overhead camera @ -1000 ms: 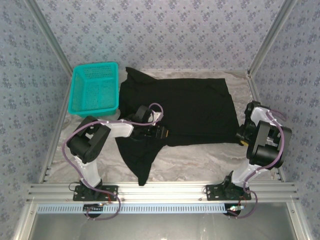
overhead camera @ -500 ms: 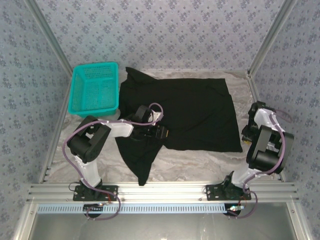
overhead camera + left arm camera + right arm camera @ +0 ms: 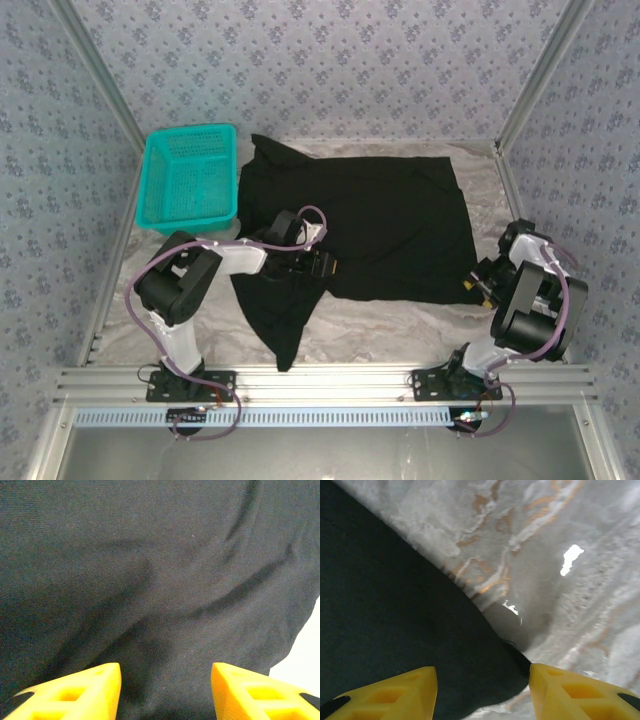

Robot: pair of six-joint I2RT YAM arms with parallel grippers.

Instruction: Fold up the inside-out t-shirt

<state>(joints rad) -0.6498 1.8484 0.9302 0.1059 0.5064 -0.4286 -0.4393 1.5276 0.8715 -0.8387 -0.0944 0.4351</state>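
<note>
Nearest, at the lower right of the top view, the right gripper is parked at the bottom-right corner of the inside-out t-shirt. In its wrist view the yellow fingers are seen spread wide and released, with that black corner lying between them on the marble worktop. Further in, left of centre, the left gripper is held over the shirt's lower-left part. Its fingers are spread too, nothing pinched, just wrinkled black cloth underneath. The shirt is laid mostly flat across the middle, one flap trailing toward the bottom edge. At the far upper left, a teal basket is placed just beside it.
</note>
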